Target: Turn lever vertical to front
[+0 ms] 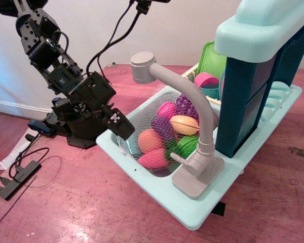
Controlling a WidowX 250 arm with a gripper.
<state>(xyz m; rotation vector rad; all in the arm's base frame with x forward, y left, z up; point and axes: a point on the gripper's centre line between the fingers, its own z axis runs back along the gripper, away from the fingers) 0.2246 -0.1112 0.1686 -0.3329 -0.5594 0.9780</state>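
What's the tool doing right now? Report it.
Tool: holding nothing, over the sink's left rim, clear of the lever; open or closed cannot be told.

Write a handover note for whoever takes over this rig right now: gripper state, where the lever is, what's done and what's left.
Gripper: at the left rim of the toy sink, holding nothing; whether its jaws are open or shut cannot be told from this view.
Lever: short grey stub sticking out sideways from the faucet base, pointing toward the sink basin. The gripper is well apart from it.
Basin: holds a net bag of toy food, between the gripper and the lever.
Done: nothing on the lever yet.
Left: reach over the bag, take the lever, turn it to the front.
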